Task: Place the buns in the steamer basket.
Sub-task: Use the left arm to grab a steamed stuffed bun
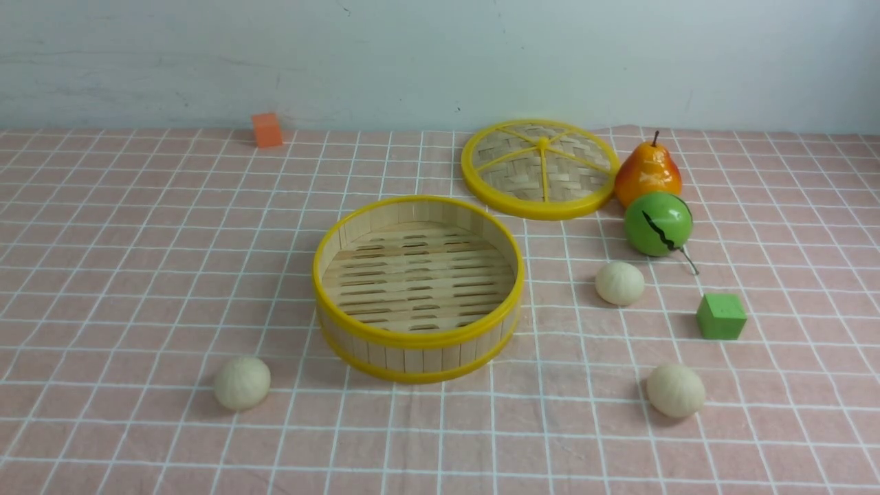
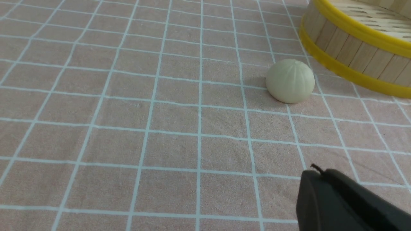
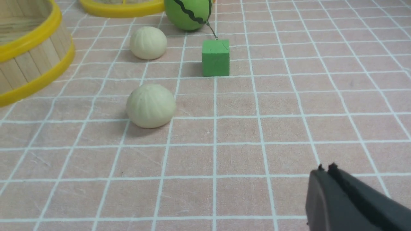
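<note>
A table covered by a pink checked cloth (image 1: pixel 137 289) carries the steamer basket (image 1: pixel 418 338), which stands upright near the middle with its slatted floor showing. All three buns lie on the cloth outside it. The left bun (image 1: pixel 241 383) sits toward the front edge, on the left of the basket, near its wall but not touching. The far right bun (image 1: pixel 619 282) lies to the right of the basket, just in front of a green ball (image 1: pixel 658 223) with a black crack mark. The near right bun (image 1: pixel 676 390) lies closer to the front edge, well apart from the basket. A green cube (image 1: pixel 720 316) stands between the two right buns and a little to their right, touching neither. Behind the green ball, a pear (image 1: pixel 647 172) stands upright beside the woven lid (image 1: pixel 540 168), which lies toward the back edge. An orange cube (image 1: pixel 267 129) rests at the back edge on the left. The left gripper (image 2: pixel 316 170) hangs over bare cloth short of the left bun, its dark jaws pressed together and holding nothing. The right gripper (image 3: pixel 326 168) hangs over the cloth short of the near right bun, its two tips closed against each other and likewise empty.
</note>
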Motion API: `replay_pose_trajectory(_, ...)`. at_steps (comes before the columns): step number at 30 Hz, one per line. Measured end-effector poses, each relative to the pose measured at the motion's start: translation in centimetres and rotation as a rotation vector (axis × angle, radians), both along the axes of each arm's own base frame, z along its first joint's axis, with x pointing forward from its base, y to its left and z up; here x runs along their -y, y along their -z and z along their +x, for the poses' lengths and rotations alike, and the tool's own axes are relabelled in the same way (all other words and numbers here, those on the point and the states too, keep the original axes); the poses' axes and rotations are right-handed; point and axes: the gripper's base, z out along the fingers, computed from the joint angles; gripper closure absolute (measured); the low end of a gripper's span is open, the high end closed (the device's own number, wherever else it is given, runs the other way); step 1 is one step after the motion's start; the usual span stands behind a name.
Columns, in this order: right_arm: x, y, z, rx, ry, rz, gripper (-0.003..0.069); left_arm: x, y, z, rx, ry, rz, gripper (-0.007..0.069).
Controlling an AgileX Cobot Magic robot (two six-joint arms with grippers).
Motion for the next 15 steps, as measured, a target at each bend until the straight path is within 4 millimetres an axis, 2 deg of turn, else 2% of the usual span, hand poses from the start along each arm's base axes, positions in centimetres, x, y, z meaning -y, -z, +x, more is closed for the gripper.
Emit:
replay_pose_trajectory(11, -0.01, -0.01, 0.0, 0.001, 0.0, 0.003, 0.0676, 0.0, 0.0, 0.0, 0.0, 0.0, 0.0, 0.0638)
replay_pose_trajectory(15, -0.23, 0.01, -0.02, -0.005, -0.005, 0.066, 0.0674, 0.0, 0.0, 0.0, 0.0, 0.0, 0.0, 0.0638)
